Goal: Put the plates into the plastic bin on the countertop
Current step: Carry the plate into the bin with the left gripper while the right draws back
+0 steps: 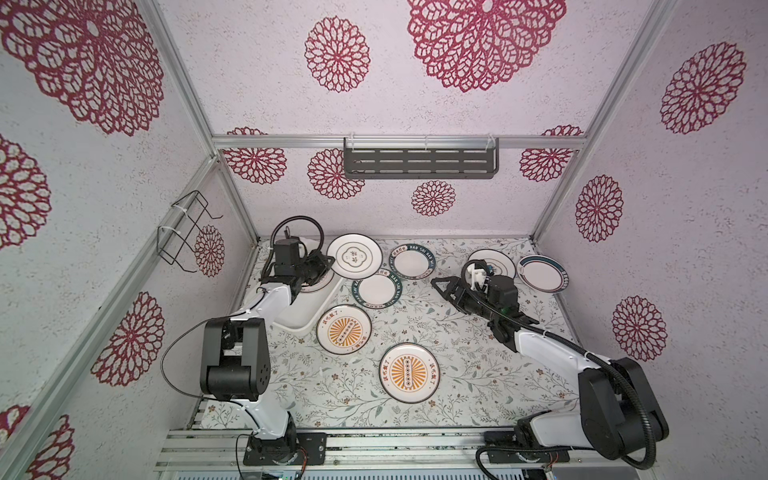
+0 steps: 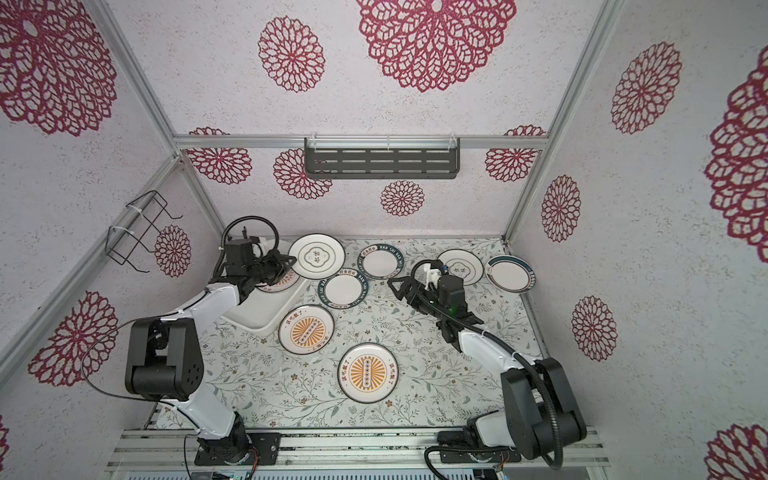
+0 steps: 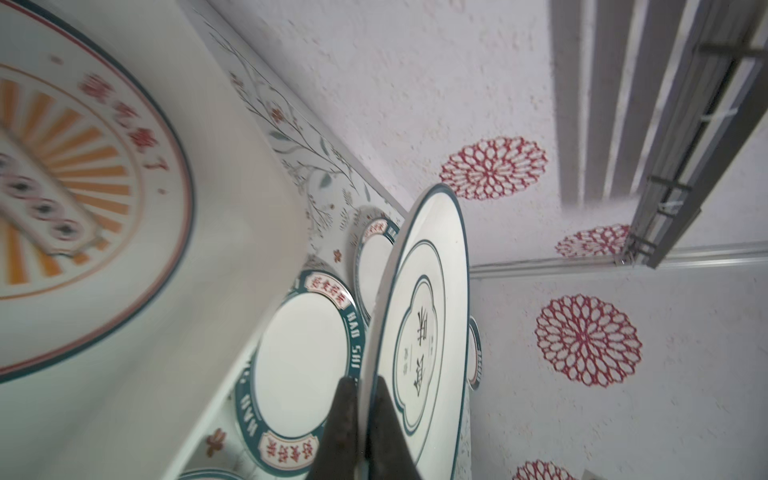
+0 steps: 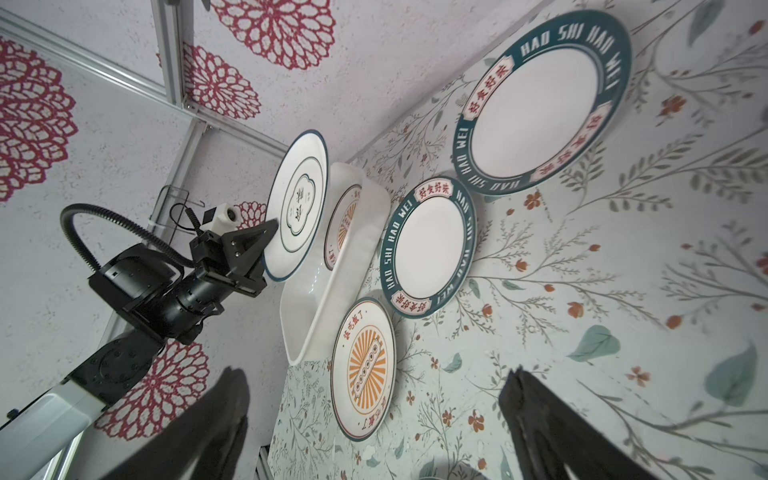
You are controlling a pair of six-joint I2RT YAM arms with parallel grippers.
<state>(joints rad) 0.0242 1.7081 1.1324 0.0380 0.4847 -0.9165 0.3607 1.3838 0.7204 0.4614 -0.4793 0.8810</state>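
Left wrist view: the ringed plate (image 3: 419, 332) is clamped by its rim in the left gripper (image 3: 366, 428), whose jaws are closed tight, one on each face. An edge grip makes sense, I judge, because a thin plate offers nothing else narrow enough to pinch. Close by and blurred, a sunburst plate (image 3: 83, 187) lies flat inside the bin (image 3: 232, 208). Both top views hide most of it under the left arm (image 1: 270, 303).

The right wrist view adds what this one cannot. The held plate hangs high to the right of the bin, slightly tilted and apparently not touching it, and the bin's near half is bare. That height probably lets the plate pass over the wall before lowering.

Just beside the bin, on the countertop (image 1: 457, 374), rest a lettered plate (image 1: 376, 290) and a second sunburst plate (image 1: 343, 329). Well away from the bin, the right gripper (image 1: 441, 287) hovers with jaws spread wide and nothing between them, likely keeping out of the way. Farthest from the bin sits a teal-rimmed plate (image 1: 542, 273), which the right wrist view misses.
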